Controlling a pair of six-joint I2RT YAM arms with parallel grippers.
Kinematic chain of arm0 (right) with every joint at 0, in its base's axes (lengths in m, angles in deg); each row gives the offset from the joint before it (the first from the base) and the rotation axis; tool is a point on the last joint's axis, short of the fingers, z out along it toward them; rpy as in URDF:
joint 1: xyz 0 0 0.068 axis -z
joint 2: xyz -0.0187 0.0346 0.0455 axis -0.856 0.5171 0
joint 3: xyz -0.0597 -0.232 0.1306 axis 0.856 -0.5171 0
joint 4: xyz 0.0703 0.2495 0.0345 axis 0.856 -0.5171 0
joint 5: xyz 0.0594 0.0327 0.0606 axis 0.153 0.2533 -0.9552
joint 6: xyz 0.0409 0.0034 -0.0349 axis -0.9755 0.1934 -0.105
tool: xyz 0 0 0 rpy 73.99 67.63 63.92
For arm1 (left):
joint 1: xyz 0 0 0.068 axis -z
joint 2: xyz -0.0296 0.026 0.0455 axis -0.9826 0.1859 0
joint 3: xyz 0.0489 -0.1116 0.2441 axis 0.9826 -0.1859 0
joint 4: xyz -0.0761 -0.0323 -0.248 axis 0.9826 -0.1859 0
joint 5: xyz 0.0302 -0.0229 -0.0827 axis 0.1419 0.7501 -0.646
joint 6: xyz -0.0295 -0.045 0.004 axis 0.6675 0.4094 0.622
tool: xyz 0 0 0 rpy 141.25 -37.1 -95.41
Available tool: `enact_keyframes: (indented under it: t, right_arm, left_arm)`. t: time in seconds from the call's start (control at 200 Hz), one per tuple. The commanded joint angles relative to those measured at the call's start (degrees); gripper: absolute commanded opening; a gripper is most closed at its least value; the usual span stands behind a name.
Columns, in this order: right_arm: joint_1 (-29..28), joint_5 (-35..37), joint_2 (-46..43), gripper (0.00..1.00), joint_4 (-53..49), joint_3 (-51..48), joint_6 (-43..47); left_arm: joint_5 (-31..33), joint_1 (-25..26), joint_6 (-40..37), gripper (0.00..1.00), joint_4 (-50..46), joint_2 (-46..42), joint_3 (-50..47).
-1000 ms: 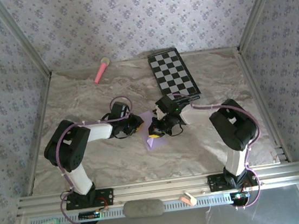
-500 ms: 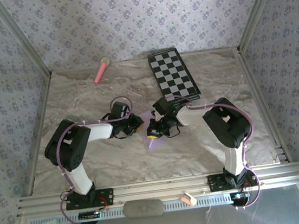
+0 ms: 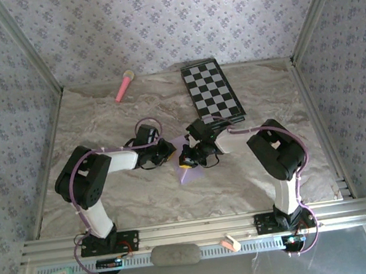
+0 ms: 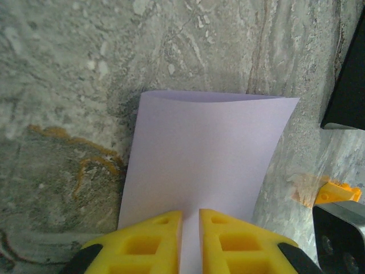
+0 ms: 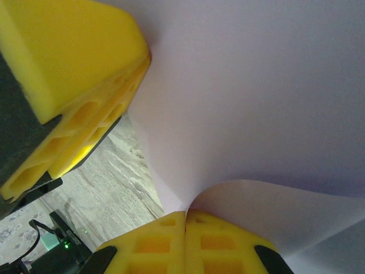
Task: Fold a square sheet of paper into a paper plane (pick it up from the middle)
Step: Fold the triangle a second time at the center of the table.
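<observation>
- Top external view: the square sheet of thin pale lilac paper (image 3: pixel 188 171) lies at the middle of the grey marble-patterned table (image 3: pixel 94 121). It is partly covered by the left claw (image 3: pixel 169 153) and the right claw (image 3: pixel 187 161), which meet over it. An early fold is judged to be in hand, as no dart shape can be made out. The black-and-white checkered board (image 3: pixel 212 90) lies near, beyond the right arm. The pink microphone-like stick (image 3: pixel 123 86) lies well apart by the far edge. Open table is available on the near side and to the left.
- Left wrist view: the left claw (image 4: pixel 191 220) is narrowed to a slit, its yellow fingers (image 4: pixel 154 234) set over the near edge of the sheet (image 4: pixel 202 154). Lilac is seen through the slit, but no clamping can be confirmed. The far edge is bowed, not creased flat. Bare table borders the left and far edges.
- Right wrist view: the right claw (image 5: pixel 185 217) is pressed fully together on the sheet (image 5: pixel 256 103), which curls out of the pinch in two leaves. One yellow finger (image 5: pixel 74 68) of the left claw stands just beside the paper. The next move is judged to call for the pinched edge to be carried across, aligned with the opposite edge and pressed flat. Very little room is left between the two claws, so a knock is to be guarded against.
</observation>
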Motion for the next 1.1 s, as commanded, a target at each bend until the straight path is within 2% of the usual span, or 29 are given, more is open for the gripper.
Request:
enact_keyframes:
  t: [0.0,1.094]
  right_arm:
    - [-0.51,0.42,1.27,0.01,-0.28,1.79,0.14]
    - [-0.50,1.58,2.30,0.01,0.21,1.40,-1.23]
  left_arm:
    - [-0.21,-0.11,-0.48,0.17,-2.41,1.75,0.27]
    - [-0.12,-0.07,0.21,0.17,-1.86,1.21,-0.56]
